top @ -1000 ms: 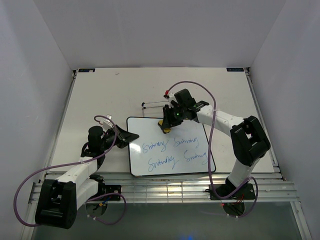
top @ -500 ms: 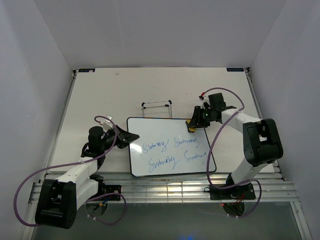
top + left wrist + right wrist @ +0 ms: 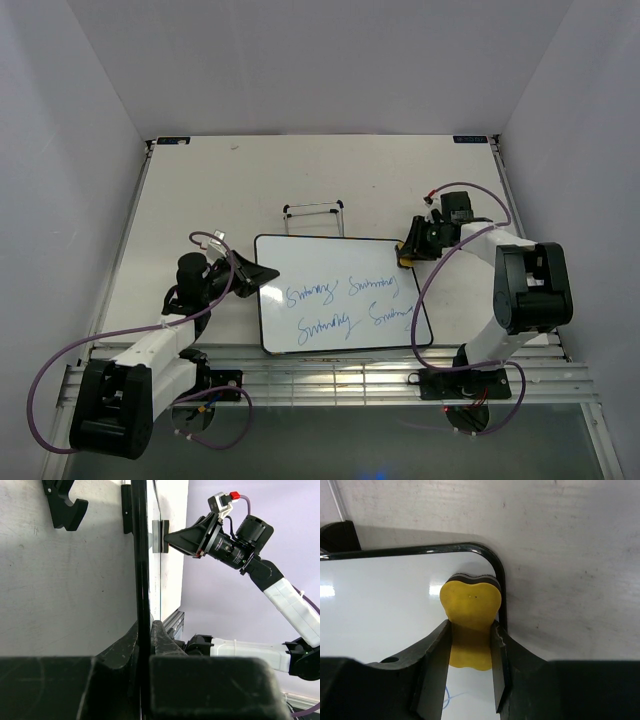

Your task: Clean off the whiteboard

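The whiteboard [image 3: 340, 262] is tilted up off the table, white with a thin black frame, two rows of blue cursive writing [image 3: 348, 305] on its near half. My left gripper [image 3: 262, 273] is shut on the board's left edge; the left wrist view shows that edge [image 3: 142, 570] between my fingers. My right gripper [image 3: 408, 255] is shut on a yellow eraser [image 3: 471, 610] and holds it at the board's far right corner [image 3: 492, 560]. The eraser shows in the top view [image 3: 405, 262] too.
A small wire stand [image 3: 313, 209] with black feet sits just behind the board. The table's raised rail [image 3: 505, 190] runs along the right side. The slotted metal rail [image 3: 330, 380] lies at the near edge.
My right gripper has carried the yellow eraser rightward along the board's far edge, from the top middle to the far right corner. The left gripper and board have not moved.
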